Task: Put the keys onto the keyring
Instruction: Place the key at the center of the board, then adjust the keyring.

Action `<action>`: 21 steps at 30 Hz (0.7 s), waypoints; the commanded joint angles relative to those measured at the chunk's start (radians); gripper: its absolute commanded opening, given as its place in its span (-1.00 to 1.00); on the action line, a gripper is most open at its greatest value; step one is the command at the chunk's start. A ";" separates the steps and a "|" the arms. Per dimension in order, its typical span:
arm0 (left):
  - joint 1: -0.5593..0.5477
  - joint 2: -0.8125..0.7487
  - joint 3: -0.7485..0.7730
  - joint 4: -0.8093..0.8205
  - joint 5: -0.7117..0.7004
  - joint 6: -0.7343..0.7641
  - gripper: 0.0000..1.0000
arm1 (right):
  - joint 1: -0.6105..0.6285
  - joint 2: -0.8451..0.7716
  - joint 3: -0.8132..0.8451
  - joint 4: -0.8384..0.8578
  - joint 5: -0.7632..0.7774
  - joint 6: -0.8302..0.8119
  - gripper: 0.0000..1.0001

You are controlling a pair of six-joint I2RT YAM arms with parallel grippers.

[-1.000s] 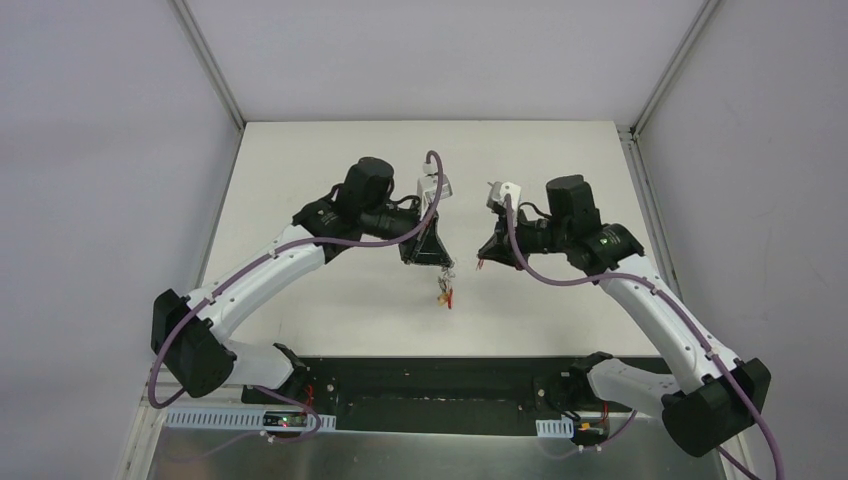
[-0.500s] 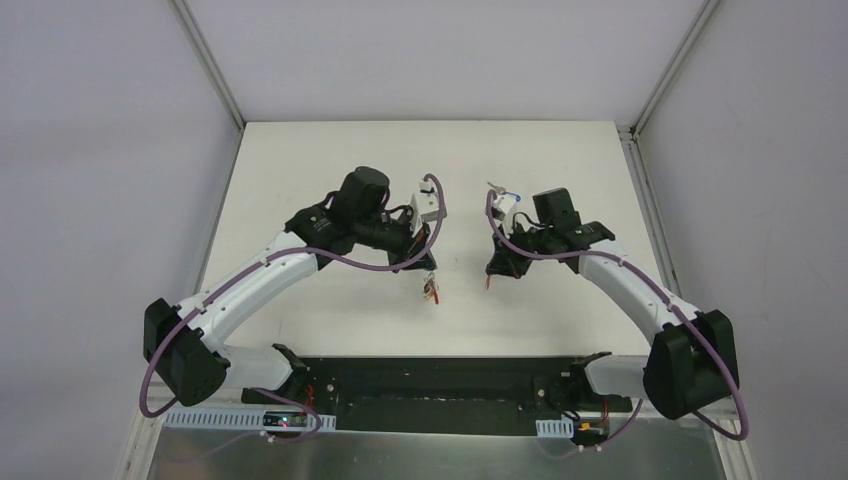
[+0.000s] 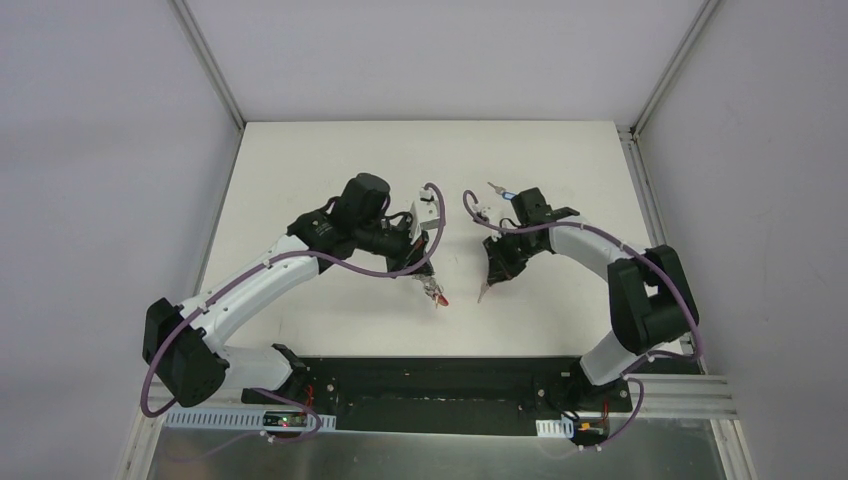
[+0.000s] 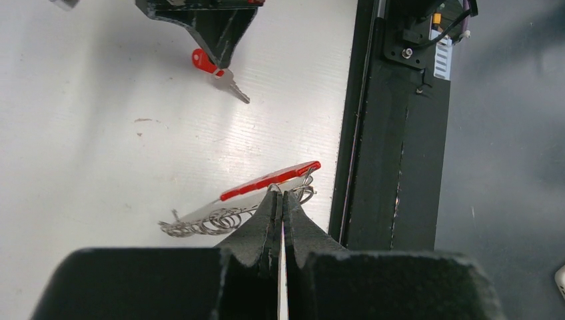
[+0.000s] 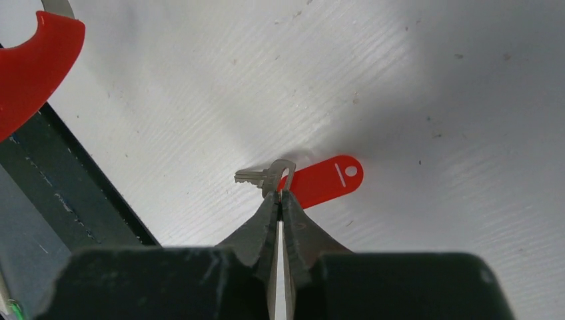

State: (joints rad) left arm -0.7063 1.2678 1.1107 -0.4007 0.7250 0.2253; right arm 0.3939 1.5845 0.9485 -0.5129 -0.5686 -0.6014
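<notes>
My left gripper [image 4: 278, 193] is shut on the keyring [image 4: 270, 181]. I see the ring edge-on, with its red half on top and the metal clips [image 4: 206, 220] trailing left, well above the table. In the top view the keyring [image 3: 438, 296] sits at my left gripper [image 3: 430, 287]. My right gripper [image 5: 280, 193] is shut on the small ring of a silver key [image 5: 261, 177] with a red tag [image 5: 326, 181], low over the table. In the top view my right gripper [image 3: 489, 282] is a short way right of the keyring. The key [image 4: 223, 77] also shows in the left wrist view.
A key with a blue tag [image 3: 502, 191] lies on the white table [image 3: 330, 170] behind the right arm. The black base rail [image 3: 440, 380] runs along the near table edge, close to both grippers. The keyring's red half [image 5: 30, 67] shows in the right wrist view.
Both grippers have come down and toward the near edge with their loads. The right arm has folded in and its elbow swung up. The gap between the two grippers has stayed small.
</notes>
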 commanded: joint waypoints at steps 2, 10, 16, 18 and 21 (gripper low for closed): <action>-0.003 -0.054 -0.027 0.056 0.037 0.021 -1.00 | -0.005 0.085 0.094 -0.019 0.023 0.038 -0.86; -0.003 -0.075 -0.053 0.058 0.032 0.034 -1.00 | -0.005 0.164 0.136 -0.025 0.062 0.037 -0.73; -0.003 -0.083 -0.047 0.045 0.032 0.050 -1.00 | -0.005 0.126 0.133 -0.035 0.077 0.028 -0.60; -0.002 -0.085 -0.045 0.046 0.029 0.052 -1.00 | -0.008 0.096 0.135 -0.033 0.063 0.025 -0.53; -0.001 -0.084 -0.040 0.046 0.027 0.051 -1.00 | -0.018 0.028 0.140 -0.030 0.009 0.011 -0.40</action>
State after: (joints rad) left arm -0.7059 1.2152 1.0630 -0.3824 0.7250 0.2523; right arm 0.3908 1.7294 1.0512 -0.5217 -0.5102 -0.5762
